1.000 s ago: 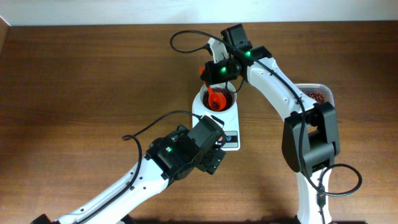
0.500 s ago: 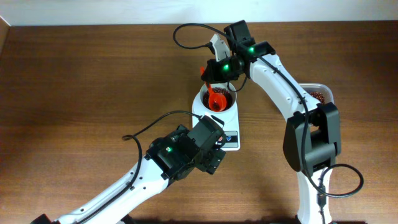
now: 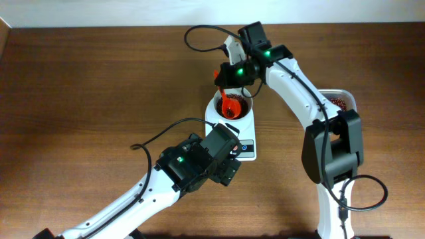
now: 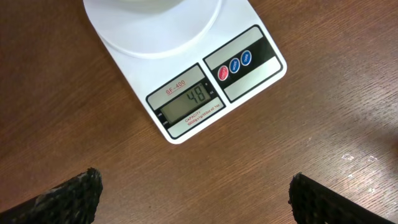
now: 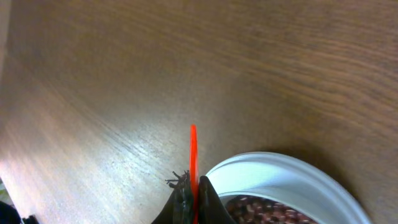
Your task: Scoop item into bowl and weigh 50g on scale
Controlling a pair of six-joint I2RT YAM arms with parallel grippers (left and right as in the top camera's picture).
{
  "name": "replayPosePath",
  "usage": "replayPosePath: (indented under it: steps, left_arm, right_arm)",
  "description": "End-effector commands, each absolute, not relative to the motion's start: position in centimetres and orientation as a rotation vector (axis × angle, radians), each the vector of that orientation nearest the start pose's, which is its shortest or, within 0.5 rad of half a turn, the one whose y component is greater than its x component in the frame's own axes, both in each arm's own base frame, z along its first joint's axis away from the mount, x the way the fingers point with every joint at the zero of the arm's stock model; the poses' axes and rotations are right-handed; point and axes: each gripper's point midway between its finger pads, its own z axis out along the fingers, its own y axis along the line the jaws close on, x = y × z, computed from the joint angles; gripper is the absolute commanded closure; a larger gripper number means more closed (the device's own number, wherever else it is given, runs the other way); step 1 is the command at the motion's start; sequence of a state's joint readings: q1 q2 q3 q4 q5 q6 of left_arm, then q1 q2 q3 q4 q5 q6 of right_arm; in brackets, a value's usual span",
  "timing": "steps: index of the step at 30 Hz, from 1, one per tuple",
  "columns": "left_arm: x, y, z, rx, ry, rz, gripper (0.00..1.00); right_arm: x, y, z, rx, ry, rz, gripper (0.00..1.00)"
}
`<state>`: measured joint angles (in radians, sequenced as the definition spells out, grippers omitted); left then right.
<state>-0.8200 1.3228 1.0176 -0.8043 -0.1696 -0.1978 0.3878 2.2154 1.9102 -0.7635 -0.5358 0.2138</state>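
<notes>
Red plastic is in the grip of the right tool [image 3: 229, 85]: its jaws are pressed fully together on the thin handle of a red scoop [image 3: 230, 106], and the cup of the scoop sits inside the rim of the white bowl [image 3: 215, 109]. I cannot tell whether the cup touches the contents. The bowl stands on the white digital scale [image 4: 255, 84] in the middle of the bench [image 3: 99, 86], and dark reddish-brown beans [image 5: 261, 208] already lie in it. More beans wait in a clear tub [image 3: 339, 101] at the right edge, well apart from the scale. The left tool [image 4: 194, 182] hangs over the bench just in front of the scale, with jaws spread as wide as they go and nothing between them. Its camera looks straight at the display [image 4: 186, 104], which reads 48. I judge this to be the final topping-up, a little below the target. The next move probably needs only a few beans, let fall by a slight tilt or shake of the scoop while watching the display, because a full scoop would overshoot.
</notes>
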Motion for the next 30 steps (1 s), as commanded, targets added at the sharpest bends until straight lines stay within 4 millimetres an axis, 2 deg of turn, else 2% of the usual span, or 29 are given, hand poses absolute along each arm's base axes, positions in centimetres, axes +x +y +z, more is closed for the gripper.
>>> replayPosePath:
  steps: [1, 6, 9, 12, 14, 16, 19, 21, 24, 26, 28, 30]
  left_arm:
    - [23.9, -21.2, 14.6, 0.764, 2.51, -0.111, 0.01]
    - [23.9, -21.2, 14.6, 0.764, 2.51, -0.111, 0.01]
    - [23.9, -21.2, 14.6, 0.764, 2.51, -0.111, 0.01]
    - [23.9, -21.2, 14.6, 0.764, 2.51, -0.111, 0.01]
    - [23.9, -21.2, 14.6, 0.764, 2.51, -0.111, 0.01]
    - [23.9, -21.2, 14.6, 0.764, 2.51, -0.111, 0.01]
    - [23.9, -21.2, 14.6, 0.764, 2.51, -0.111, 0.01]
    - [23.9, -21.2, 14.6, 0.764, 2.51, -0.111, 0.01]
    - [23.9, -21.2, 14.6, 0.764, 2.51, -0.111, 0.01]
    - [23.9, -21.2, 14.6, 0.764, 2.51, -0.111, 0.01]
    - [23.9, -21.2, 14.6, 0.764, 2.51, -0.111, 0.01]
    - [23.9, -21.2, 14.6, 0.764, 2.51, -0.111, 0.01]
  right_arm:
    - [45.2, 29.9, 12.0, -0.461, 2.663, 0.906, 0.96]
    - [44.4, 30.2, 12.0, -0.469, 2.685, 0.951, 0.96]
    - [45.1, 30.0, 12.6, -0.465, 2.654, 0.949, 0.96]
    - [47.4, 28.4, 17.1, -0.419, 2.585, 0.86, 0.96]
    - [47.4, 27.0, 18.5, -0.382, 2.619, 0.741, 0.96]
    - [47.1, 26.0, 18.3, -0.365, 2.656, 0.67, 0.96]
    - [46.5, 25.7, 17.9, -0.476, 2.659, 0.623, 0.96]
    - [46.5, 25.4, 17.4, -0.505, 2.661, 0.525, 0.96]
    - [45.8, 26.6, 18.6, -0.55, 2.642, 0.503, 0.96]
    - [44.7, 28.4, 18.5, -0.685, 2.609, 0.482, 0.96]
    - [45.7, 27.4, 18.2, -0.691, 2.565, 0.166, 0.96]
    - [45.9, 28.0, 18.4, -0.715, 2.527, 0.111, 0.96]
